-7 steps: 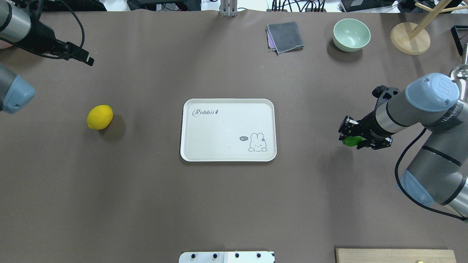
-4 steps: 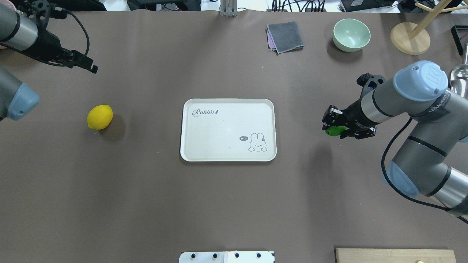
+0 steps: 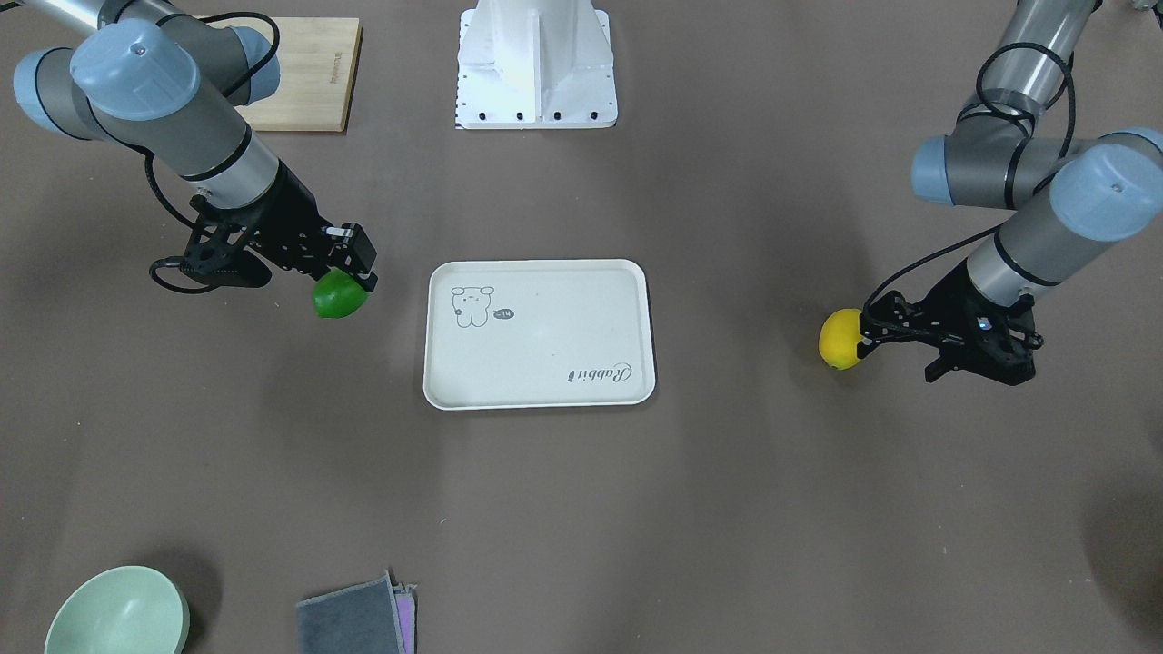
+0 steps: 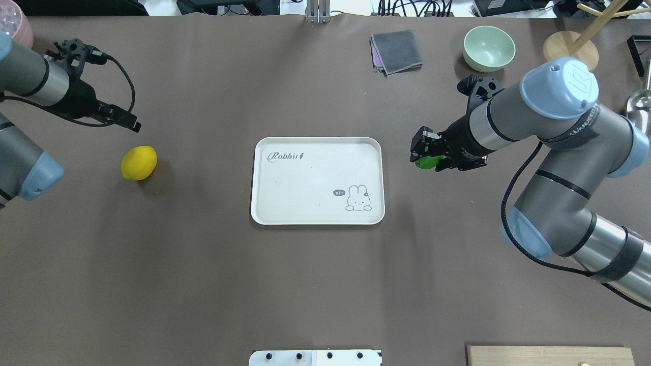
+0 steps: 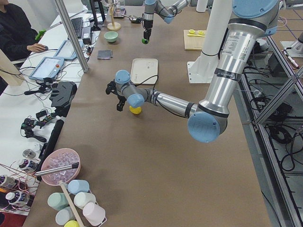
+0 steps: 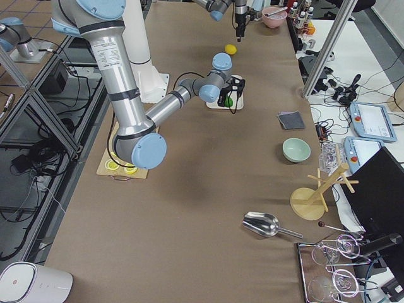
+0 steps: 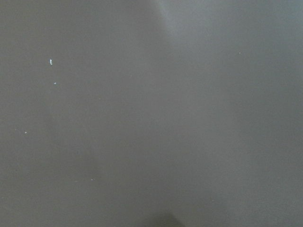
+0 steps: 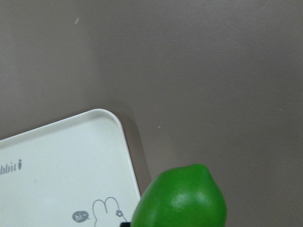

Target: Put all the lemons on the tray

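Observation:
The off-white tray point(image 4: 264, 216) lies mid-table and also shows in the front view point(image 3: 536, 400) and the right wrist view point(image 8: 113, 120). My right gripper point(image 4: 424, 156) is shut on the green lemon point(image 4: 425, 162) and holds it above the table just right of the tray's far right corner. The green lemon also shows in the front view point(image 3: 338, 296) and the right wrist view point(image 8: 182, 201). The yellow lemon point(image 4: 138, 162) lies on the table left of the tray. My left gripper point(image 4: 133, 124) looks open and empty, raised just beyond the yellow lemon point(image 3: 840, 339).
A pale green bowl point(image 4: 489, 48), a folded grey cloth point(image 4: 396, 51) and a wooden stand point(image 4: 569, 53) sit at the far right. A wooden cutting board point(image 4: 549, 356) is at the near right edge. A pink bowl point(image 4: 15, 25) sits at the far left corner.
My right gripper has carried the green lemon left and a little farther out, close to the tray's right edge. My left gripper has come nearer to the yellow lemon.

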Action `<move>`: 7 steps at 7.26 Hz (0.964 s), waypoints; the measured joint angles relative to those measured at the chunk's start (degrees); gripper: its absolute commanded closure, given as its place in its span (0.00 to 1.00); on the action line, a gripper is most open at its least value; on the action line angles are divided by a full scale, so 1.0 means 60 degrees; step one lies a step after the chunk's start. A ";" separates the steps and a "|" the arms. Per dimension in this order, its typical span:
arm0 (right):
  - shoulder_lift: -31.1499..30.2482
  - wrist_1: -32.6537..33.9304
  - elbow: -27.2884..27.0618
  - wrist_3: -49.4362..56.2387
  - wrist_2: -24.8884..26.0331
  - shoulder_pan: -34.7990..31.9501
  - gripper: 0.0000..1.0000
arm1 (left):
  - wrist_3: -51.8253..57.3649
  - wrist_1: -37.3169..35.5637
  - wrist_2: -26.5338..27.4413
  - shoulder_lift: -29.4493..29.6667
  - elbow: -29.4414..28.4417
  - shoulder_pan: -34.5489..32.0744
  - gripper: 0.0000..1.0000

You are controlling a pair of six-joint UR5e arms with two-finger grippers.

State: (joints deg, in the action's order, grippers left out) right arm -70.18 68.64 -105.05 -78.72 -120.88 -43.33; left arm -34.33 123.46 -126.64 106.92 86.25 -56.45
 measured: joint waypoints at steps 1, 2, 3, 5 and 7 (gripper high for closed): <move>0.0060 -0.0013 -0.0027 0.0359 -0.0006 -0.0003 1.00 | 0.0002 0.0174 0.0079 -0.0110 -0.0008 0.0176 0.02; 0.0145 -0.0029 -0.0037 0.0622 -0.0008 -0.0006 1.00 | 0.0009 0.0324 0.0167 -0.0198 -0.0019 0.0329 0.02; 0.0279 -0.0046 -0.0028 0.0815 -0.0009 -0.0008 1.00 | 0.0004 0.0501 0.0285 -0.0280 -0.0027 0.0480 0.02; 0.0469 -0.0056 -0.0024 0.0943 -0.0010 0.0012 1.00 | -0.0008 0.0686 0.0382 -0.0351 -0.0052 0.0688 0.02; 0.0509 -0.0077 -0.0004 0.1056 -0.0010 0.0049 1.00 | -0.0006 0.0721 0.0557 -0.0358 -0.0078 0.0916 0.04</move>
State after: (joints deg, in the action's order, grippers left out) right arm -67.13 68.17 -105.07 -72.38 -120.94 -43.03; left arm -34.37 127.79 -123.29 104.77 85.79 -50.95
